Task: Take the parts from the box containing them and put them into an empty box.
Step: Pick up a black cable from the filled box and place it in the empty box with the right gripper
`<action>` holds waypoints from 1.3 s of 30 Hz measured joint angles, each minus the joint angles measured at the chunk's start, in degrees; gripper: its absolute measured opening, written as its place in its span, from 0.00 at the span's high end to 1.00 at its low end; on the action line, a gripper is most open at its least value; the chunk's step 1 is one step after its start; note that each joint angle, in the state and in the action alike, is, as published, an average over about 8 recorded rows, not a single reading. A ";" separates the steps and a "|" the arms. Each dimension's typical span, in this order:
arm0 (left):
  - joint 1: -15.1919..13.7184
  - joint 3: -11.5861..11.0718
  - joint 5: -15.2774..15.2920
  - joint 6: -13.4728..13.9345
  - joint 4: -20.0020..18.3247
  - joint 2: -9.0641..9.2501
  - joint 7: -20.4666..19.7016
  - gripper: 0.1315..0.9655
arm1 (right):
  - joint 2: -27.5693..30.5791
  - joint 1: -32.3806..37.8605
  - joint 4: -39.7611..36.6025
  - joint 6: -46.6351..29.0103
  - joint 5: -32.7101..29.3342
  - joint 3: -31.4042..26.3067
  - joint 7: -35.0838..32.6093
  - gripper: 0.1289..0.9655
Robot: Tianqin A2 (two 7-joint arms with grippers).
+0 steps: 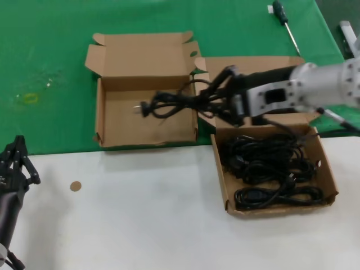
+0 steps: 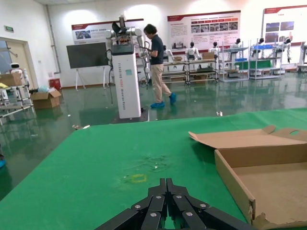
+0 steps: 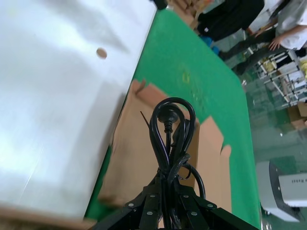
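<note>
My right gripper [image 1: 220, 100] is shut on one coiled black cable [image 1: 169, 104] and holds it in the air over the empty box [image 1: 129, 126], the open cardboard box at the left on the green mat. The right wrist view shows the cable's loop and plug [image 3: 168, 124] hanging from the shut gripper [image 3: 169, 186] above the box's brown floor [image 3: 136, 148]. Several more coiled cables [image 1: 270, 169] lie in the box containing them [image 1: 220, 169] at the right. My left gripper [image 1: 19, 160] is parked shut at the near left, away from both boxes.
A black-handled screwdriver [image 1: 284, 19] lies on the green mat at the far right. A small brown disc [image 1: 75, 186] sits on the white table. The left wrist view shows the shut gripper [image 2: 166, 184] and the empty box's wall [image 2: 235, 184].
</note>
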 joint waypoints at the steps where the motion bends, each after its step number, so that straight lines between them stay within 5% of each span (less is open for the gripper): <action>1: 0.00 0.00 0.00 0.00 0.00 0.00 0.00 0.98 | -0.87 0.11 -0.28 0.39 -0.31 -0.35 0.19 0.94; 13: 0.00 0.00 0.00 0.00 0.00 0.00 0.00 0.98 | -11.10 2.03 -9.79 6.10 -1.65 -3.56 -3.83 0.94; 39: 0.00 0.00 0.00 0.00 0.00 0.00 0.00 0.98 | -25.90 10.76 -43.63 16.82 5.12 -1.94 -29.90 0.94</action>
